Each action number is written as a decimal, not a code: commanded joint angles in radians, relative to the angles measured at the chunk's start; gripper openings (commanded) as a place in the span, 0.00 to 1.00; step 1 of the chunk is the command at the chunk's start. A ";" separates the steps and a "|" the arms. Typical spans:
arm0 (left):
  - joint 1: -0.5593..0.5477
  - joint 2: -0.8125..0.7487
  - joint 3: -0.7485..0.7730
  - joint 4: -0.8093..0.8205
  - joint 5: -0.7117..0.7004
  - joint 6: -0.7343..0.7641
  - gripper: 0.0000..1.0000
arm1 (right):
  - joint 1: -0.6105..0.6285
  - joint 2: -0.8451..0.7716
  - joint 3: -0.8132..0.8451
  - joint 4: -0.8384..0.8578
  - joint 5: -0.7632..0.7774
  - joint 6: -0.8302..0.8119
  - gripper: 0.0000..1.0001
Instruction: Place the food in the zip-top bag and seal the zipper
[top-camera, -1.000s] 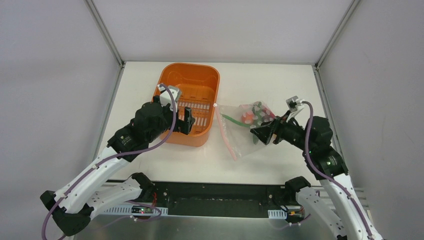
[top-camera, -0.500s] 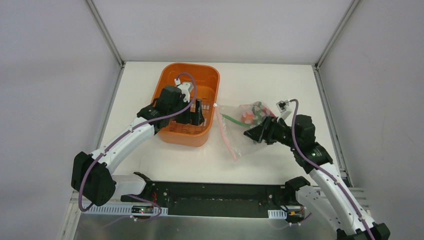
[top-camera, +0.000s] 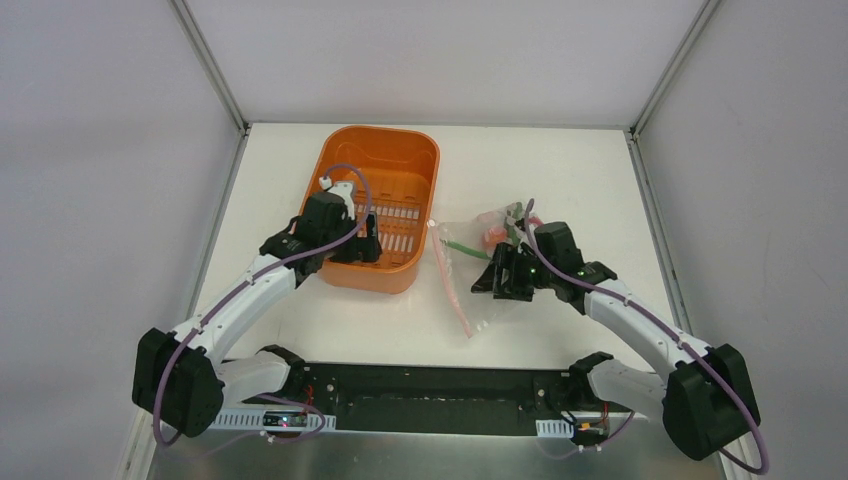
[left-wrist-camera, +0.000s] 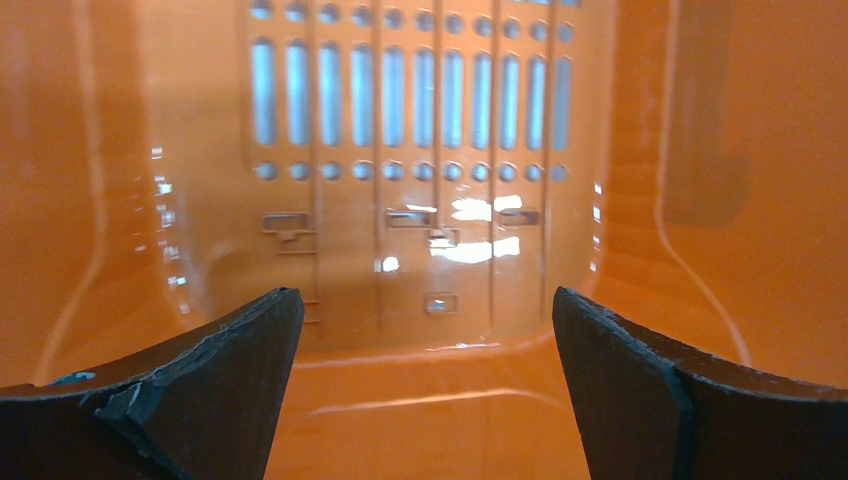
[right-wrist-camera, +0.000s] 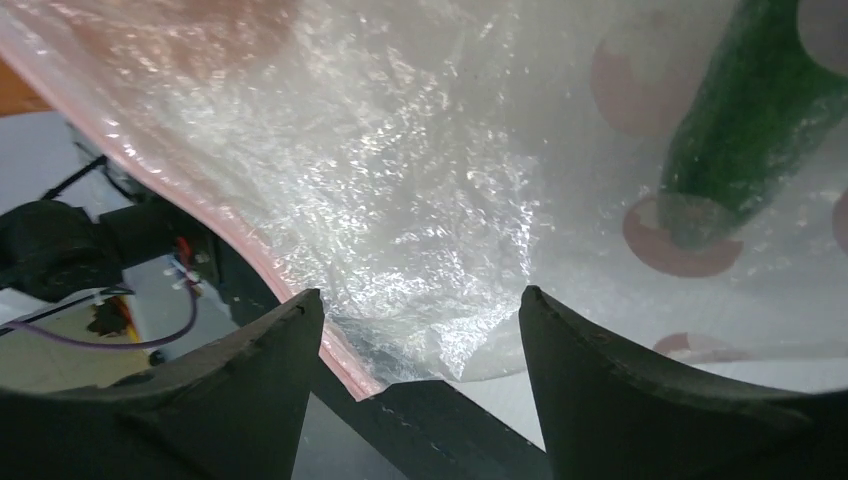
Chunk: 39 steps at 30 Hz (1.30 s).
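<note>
The clear dotted zip-top bag (top-camera: 468, 292) lies flat right of the orange tub, its pink zipper (top-camera: 449, 275) running along the left edge. Food (top-camera: 497, 231) shows through the bag's far end: a green chili (right-wrist-camera: 752, 112) and red and orange pieces. My right gripper (top-camera: 498, 276) hovers low over the bag's middle, open. In the right wrist view the crinkly bag (right-wrist-camera: 430, 190) and its zipper (right-wrist-camera: 215, 225) fill the space ahead of the right gripper (right-wrist-camera: 420, 312), with the bag's near corner between the fingertips, unclamped. My left gripper (top-camera: 362, 246) is open inside the tub.
The orange plastic tub (top-camera: 340, 160) stands at the back left of the table, its slotted floor (left-wrist-camera: 410, 110) bare in the left wrist view. The table's dark near edge (right-wrist-camera: 470, 420) lies just below the bag's corner.
My right arm has folded down and swung left, bringing its gripper from the bag's right side over its near middle. The left gripper swung right inside the tub, then came back nearer.
</note>
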<state>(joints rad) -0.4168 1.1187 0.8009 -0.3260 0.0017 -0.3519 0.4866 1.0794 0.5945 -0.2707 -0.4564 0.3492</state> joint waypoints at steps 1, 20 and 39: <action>0.072 -0.052 -0.024 -0.042 -0.056 0.016 0.99 | 0.039 -0.028 0.039 -0.165 0.156 -0.038 0.75; 0.159 -0.304 0.061 -0.172 -0.003 0.076 0.99 | 0.040 -0.390 0.068 -0.034 0.313 0.000 0.80; 0.159 -0.585 0.120 -0.183 -0.110 -0.029 0.99 | 0.040 -0.593 0.110 0.012 0.913 -0.002 1.00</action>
<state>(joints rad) -0.2665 0.5758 0.9249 -0.5213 -0.0422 -0.3553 0.5243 0.5079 0.6647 -0.2760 0.4053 0.3210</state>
